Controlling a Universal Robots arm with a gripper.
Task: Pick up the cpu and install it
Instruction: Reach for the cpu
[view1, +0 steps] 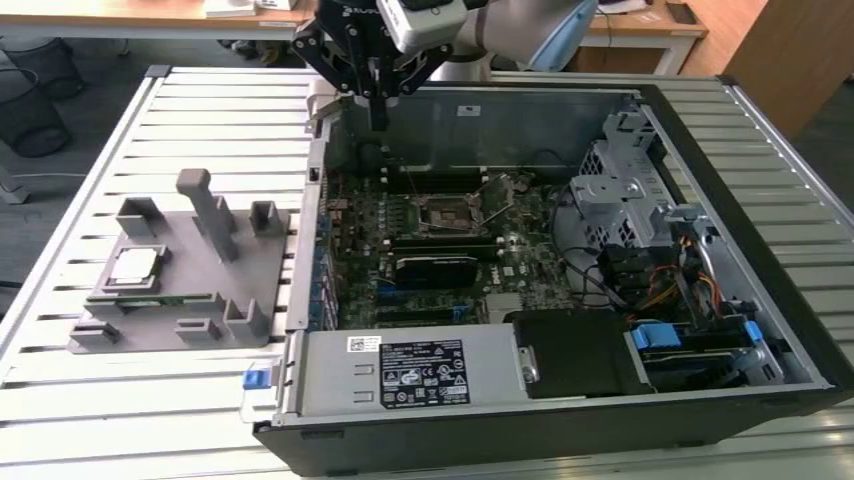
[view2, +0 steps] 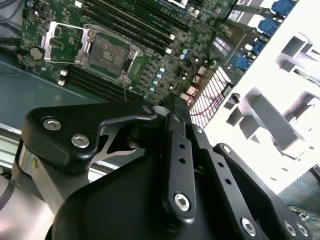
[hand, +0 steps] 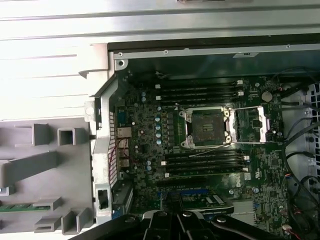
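One cpu (view1: 135, 266) apparently rests in the grey fixture (view1: 200, 205).

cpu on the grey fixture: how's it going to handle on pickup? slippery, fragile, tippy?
Probably stiff and light: the cpu looks like a thin flat square plate. Its shiny metal top suggests a slick surface that may slip. Lying flat on the grey fixture, it is unlikely to roll or tip.

Silver-grey cpu (view1: 134, 265) top. Plain grey fixture (view1: 140, 335). Dark green motherboard (view1: 441, 235) with black slots. Black gripper (view1: 379, 120). Black case (view1: 534, 440), blue clips (view1: 663, 335) inside. White table (view1: 80, 400), ribbed in stripes.
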